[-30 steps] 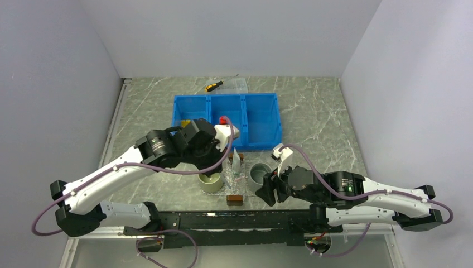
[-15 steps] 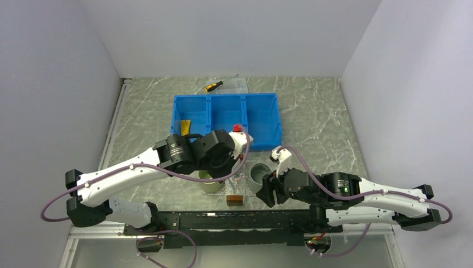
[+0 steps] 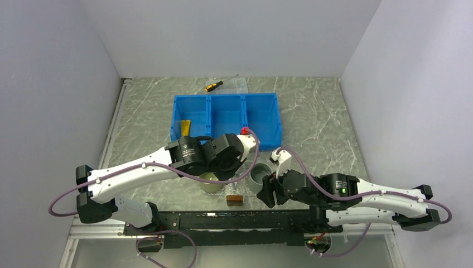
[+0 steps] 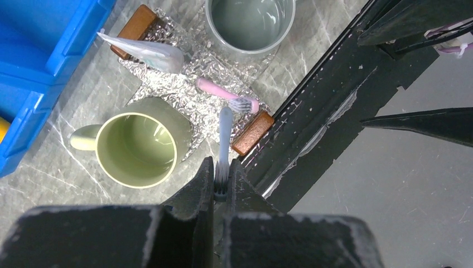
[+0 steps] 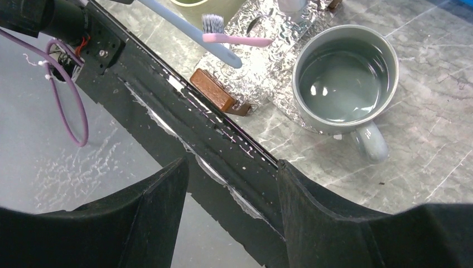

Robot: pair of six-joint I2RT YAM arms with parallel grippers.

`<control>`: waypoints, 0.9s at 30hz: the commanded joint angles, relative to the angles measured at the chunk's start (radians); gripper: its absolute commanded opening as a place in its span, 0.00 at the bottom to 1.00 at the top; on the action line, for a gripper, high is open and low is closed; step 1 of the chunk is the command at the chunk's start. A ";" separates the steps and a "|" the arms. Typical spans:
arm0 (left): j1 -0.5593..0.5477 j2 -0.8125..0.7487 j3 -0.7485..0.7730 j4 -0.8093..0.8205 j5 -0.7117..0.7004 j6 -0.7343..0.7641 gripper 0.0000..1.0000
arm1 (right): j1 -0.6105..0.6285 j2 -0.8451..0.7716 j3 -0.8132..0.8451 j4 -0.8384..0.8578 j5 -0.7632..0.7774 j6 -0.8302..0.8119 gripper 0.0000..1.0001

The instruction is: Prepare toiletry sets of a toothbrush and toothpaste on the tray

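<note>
Placement step judged in hand: blue brush was clamped in left end effector, over tray near-end handle. Pink brush and toothpaste were already laid on tray. Right end effector was spread, empty, near tray. Next: lowering onto tray, then release.

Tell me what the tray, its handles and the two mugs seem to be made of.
Tray: probably aluminium foil; its crinkled surface glints silver. Handles: likely wood, matte reddish-brown blocks. Green mug: glazed ceramic, going by the smooth soft sheen. Grey mug: likewise glazed ceramic, with bright highlights inside.
</note>
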 commanded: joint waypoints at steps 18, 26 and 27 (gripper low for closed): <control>-0.022 0.071 -0.003 0.035 -0.008 -0.006 0.00 | -0.002 -0.004 -0.026 0.024 0.012 0.023 0.61; -0.039 0.089 0.015 -0.001 -0.018 -0.010 0.00 | -0.001 -0.009 -0.042 0.038 0.015 0.029 0.61; -0.039 0.087 0.015 -0.005 -0.020 -0.010 0.00 | -0.002 -0.010 -0.047 0.043 0.013 0.029 0.61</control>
